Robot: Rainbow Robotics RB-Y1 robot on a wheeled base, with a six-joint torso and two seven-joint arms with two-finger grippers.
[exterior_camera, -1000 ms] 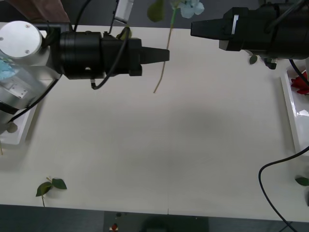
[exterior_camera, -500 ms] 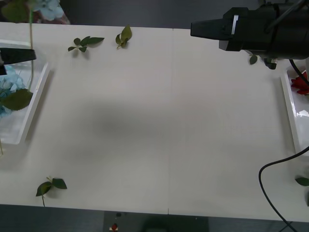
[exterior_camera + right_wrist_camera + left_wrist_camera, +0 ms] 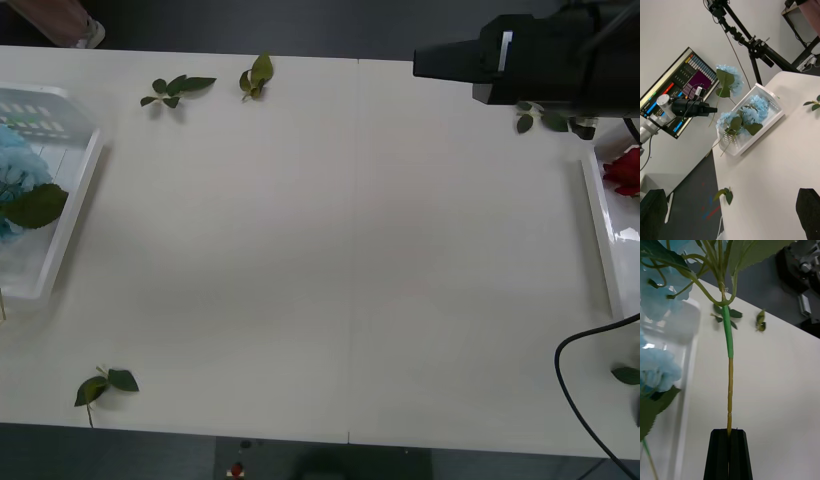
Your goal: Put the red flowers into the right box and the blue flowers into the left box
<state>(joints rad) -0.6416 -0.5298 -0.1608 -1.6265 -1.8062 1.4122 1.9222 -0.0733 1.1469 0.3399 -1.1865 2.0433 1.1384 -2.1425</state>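
On the white table [image 3: 330, 250], the left box [image 3: 75, 205] sits at the left edge, a slotted white tray holding pale blue flowers [image 3: 18, 170] with broad green leaves. In the right wrist view three fluffy heads lie in that box [image 3: 765, 112], and a fourth blue flower [image 3: 730, 80] hangs upright in the air just beside it, long thin stem down, pinched by the left gripper [image 3: 711, 110]. The left wrist view shows that gripper [image 3: 729, 435] with its black fingers [image 3: 718, 453] pressed together partway along the stem [image 3: 729, 382], green higher up, yellowish below. The right box [image 3: 603, 240], a plain-rimmed white tray, lies at the table's right edge with a deep-red rose [image 3: 624, 172] in it. The right gripper [image 3: 435, 62] hovers above the far right of the table; its own view shows the fingers [image 3: 808, 215] spread wide, holding nothing. Loose leaf sprigs [image 3: 178, 88] lie along the far edge, another [image 3: 105, 385] near the front left.
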